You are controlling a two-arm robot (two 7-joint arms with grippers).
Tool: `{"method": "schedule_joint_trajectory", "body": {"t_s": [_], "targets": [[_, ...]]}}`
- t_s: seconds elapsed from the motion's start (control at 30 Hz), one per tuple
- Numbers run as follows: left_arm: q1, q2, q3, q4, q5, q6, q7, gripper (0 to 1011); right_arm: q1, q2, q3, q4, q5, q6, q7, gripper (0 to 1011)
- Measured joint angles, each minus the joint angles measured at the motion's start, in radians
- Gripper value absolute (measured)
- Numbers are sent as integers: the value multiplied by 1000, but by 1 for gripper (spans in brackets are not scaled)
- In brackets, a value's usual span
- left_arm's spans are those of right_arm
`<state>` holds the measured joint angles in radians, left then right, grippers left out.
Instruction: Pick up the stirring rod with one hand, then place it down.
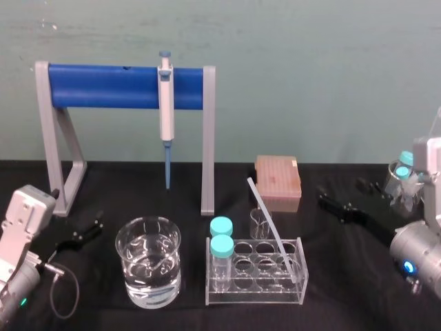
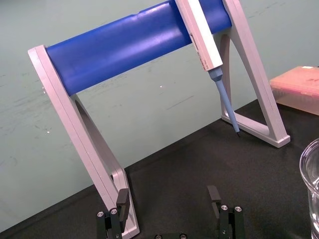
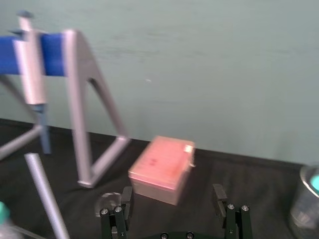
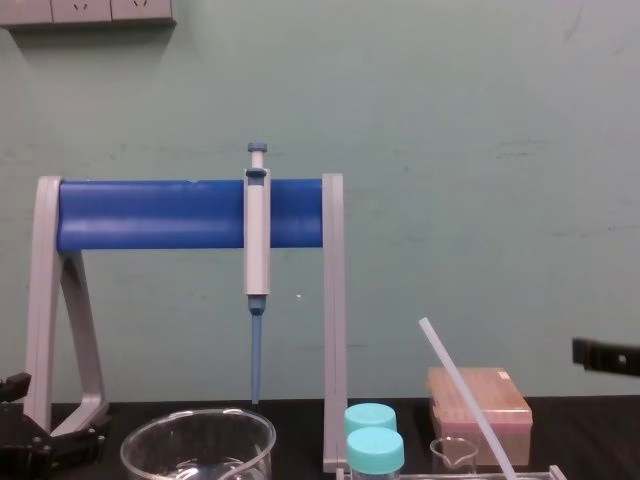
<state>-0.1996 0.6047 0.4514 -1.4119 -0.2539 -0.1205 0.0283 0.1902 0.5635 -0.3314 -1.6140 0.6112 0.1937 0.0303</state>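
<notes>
The stirring rod point(image 1: 270, 224) is a thin translucent white stick. It leans tilted in the clear tube rack point(image 1: 300, 276), lower end in a rack hole, upper end pointing back and left. It also shows in the chest view as the rod point(image 4: 465, 400) and in the right wrist view as the rod point(image 3: 45, 194). My right gripper point(image 1: 341, 190) hovers to the right of the rod, apart from it. Its fingers point(image 3: 217, 191) stand wide open with nothing between them. My left gripper point(image 1: 81, 234) rests open near the table's left side, by the stand's foot point(image 2: 122, 199).
A grey-and-blue stand point(image 1: 124, 86) carries the pipette point(image 1: 165, 103) at the back. A beaker of water point(image 1: 148, 261) sits left of the rack, which holds two teal-capped tubes point(image 1: 221, 245). Behind the rack are a pink tip box point(image 1: 278, 181) and a small glass beaker point(image 1: 260, 222).
</notes>
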Motion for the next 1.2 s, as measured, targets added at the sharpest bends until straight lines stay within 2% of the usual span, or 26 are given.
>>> {"method": "schedule_joint_trajectory", "body": {"t_s": [0.17, 0.2, 0.3, 0.4, 0.57, 1.2], "targets": [[0, 0, 0, 0, 0, 0, 0, 1005, 7, -60, -8, 66, -42, 5, -68, 1003], [0, 0, 0, 0, 0, 0, 0, 1005, 7, -60, -8, 66, -42, 5, -68, 1003], [0, 0, 0, 0, 0, 0, 0, 1005, 28, -94, -21, 128, -63, 5, -75, 1003], [0, 0, 0, 0, 0, 0, 0, 1005, 42, -112, -28, 165, -74, 6, -68, 1003], [0, 0, 0, 0, 0, 0, 0, 1005, 60, -119, -35, 201, -71, 25, -17, 1003], [0, 0, 0, 0, 0, 0, 0, 1005, 57, -118, -35, 191, -72, 19, -28, 1003]]}}
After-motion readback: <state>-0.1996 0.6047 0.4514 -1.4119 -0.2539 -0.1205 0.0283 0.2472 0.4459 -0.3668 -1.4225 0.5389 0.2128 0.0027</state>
